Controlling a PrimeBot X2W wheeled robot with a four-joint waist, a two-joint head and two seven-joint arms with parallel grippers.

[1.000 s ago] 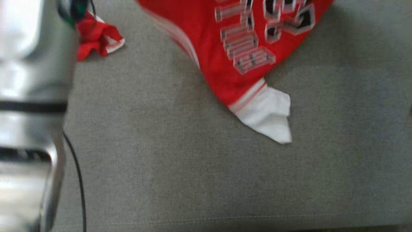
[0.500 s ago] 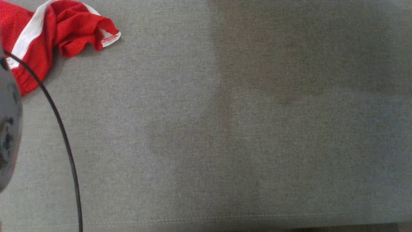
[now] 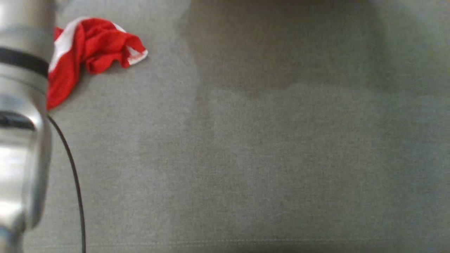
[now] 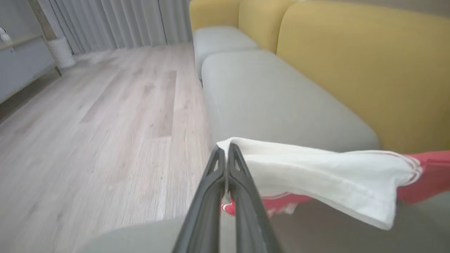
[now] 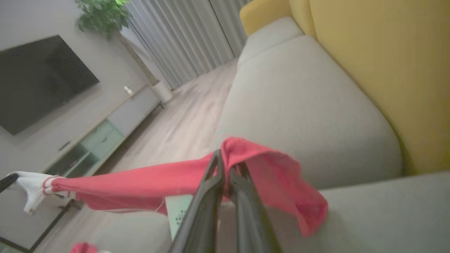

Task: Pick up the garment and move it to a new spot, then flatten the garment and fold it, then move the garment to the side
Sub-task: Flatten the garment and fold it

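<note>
Grey sofa seat cushions (image 3: 267, 147) are running beneath a yellow backrest (image 4: 351, 63), with pale wood floor (image 4: 105, 105) lying alongside. The garment (image 5: 147, 182), a red jersey with white trim, is hanging stretched as a band between both tools above the seat, while a separate red-and-white garment is lying bunched on the cushion beside a pale forearm (image 3: 21, 105). The left tool (image 4: 226, 151) is pinching the white corner with its fingers fully closed, and the right tool (image 5: 225, 160) is clamping a fold of red fabric, its fingers likewise closed.
</note>
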